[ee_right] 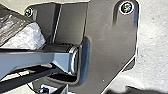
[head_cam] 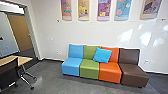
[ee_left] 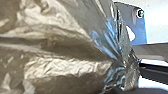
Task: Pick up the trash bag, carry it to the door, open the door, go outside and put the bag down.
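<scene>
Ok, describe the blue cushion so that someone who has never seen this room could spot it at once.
In front of the white wall, find the row of four coloured seats. The cushion leans back where the green seat meets the orange seat. Unlike the blue seat at the row's end, it is a loose, tilted square in brighter blue.

Office lounge: colourful modular sofa [head_cam: 89, 70], table [head_cam: 18, 60], wall posters [head_cam: 103, 10].
</scene>
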{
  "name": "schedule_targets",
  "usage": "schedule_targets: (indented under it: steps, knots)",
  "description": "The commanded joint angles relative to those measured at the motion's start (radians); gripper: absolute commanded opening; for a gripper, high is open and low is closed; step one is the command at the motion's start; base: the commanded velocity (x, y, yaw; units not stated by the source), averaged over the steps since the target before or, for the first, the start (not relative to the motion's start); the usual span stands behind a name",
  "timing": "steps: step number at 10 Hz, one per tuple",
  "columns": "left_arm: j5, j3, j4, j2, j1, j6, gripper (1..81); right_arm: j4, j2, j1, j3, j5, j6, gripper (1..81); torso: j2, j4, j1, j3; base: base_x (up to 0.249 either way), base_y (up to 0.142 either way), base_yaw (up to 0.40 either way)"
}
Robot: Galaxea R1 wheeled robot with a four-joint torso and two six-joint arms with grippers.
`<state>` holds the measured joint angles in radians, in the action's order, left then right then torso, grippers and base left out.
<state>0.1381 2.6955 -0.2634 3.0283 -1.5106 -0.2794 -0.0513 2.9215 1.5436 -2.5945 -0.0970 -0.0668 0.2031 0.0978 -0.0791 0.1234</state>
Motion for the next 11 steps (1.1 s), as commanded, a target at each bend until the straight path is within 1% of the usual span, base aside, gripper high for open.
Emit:
schedule_targets:
  steps: [1, 10, 11]
  knots:
    - [0.08, -0.005, 0.012, 0.005, 0.045, -0.004, 1.0, -0.015, -0.002, -0.046, -0.001, -0.059, 0.004, 81.1, 0.0, 0.0, 0.0, 0.0, 0.0, 0.0, -0.177]
    - [0.081, -0.003, 0.013, 0.009, 0.046, -0.004, 1.0, -0.016, 0.004, -0.044, -0.01, -0.059, 0.004, 81.1, 0.0, 0.0, 0.0, 0.0, 0.0, 0.0, -0.203]
    - [0.08, -0.003, 0.021, 0.012, 0.045, -0.004, 1.0, -0.016, 0.004, -0.044, -0.012, -0.059, 0.002, 81.1, 0.0, 0.0, 0.0, 0.0, 0.0, 0.0, -0.228]
